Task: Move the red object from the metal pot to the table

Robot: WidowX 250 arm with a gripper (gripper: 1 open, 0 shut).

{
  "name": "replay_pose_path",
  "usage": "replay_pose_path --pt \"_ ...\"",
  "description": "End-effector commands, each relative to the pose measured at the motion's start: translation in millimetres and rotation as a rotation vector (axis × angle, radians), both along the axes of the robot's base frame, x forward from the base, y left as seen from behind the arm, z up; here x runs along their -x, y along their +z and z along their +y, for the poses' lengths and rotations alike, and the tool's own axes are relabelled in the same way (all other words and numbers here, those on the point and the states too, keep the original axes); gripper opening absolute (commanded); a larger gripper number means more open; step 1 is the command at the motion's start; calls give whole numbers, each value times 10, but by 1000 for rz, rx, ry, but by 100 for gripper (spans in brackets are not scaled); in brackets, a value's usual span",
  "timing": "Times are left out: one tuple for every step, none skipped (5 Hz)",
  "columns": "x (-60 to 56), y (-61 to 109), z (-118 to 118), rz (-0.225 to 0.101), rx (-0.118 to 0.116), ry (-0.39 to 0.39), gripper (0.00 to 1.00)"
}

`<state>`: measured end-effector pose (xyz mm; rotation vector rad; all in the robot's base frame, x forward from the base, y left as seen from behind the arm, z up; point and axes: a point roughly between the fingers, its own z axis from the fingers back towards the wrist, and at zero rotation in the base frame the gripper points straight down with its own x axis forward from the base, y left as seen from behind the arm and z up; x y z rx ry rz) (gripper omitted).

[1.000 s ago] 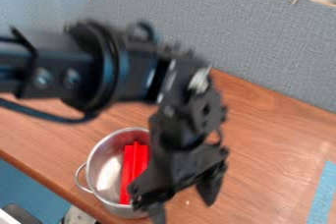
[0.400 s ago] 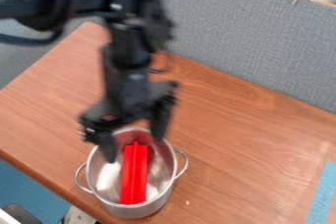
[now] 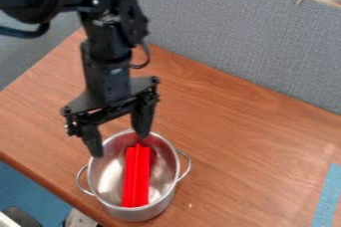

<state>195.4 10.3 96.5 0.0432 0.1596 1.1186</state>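
The gripper (image 3: 115, 129) has swung across from the pot's right side to hang over its upper-left rim, jaws spread wide and empty, so the reach is now lined up near the bar but not yet on it. The bar (image 3: 136, 174), a ridged, bright red block, leans inside the pot (image 3: 166, 193), a round, shiny steel vessel with small side handles, on the wood-grain table (image 3: 253, 121).
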Motion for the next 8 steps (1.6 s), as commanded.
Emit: replay_pose_path --pt "38 134 -207 -14 -11 -11 100" --pt "136 209 -364 -33 -33 -65 100" --pt "197 282 -444 -51 -69 -84 100" --pt "98 99 -390 -50 -102 -101 100" --pt "-45 -150 -302 -27 -138 -129 100" --pt "-89 -278 199 4 -168 -48 100" --pt "-119 -336 699 32 -124 -122 100" --pt "-227 -246 378 7 -93 -272 100"
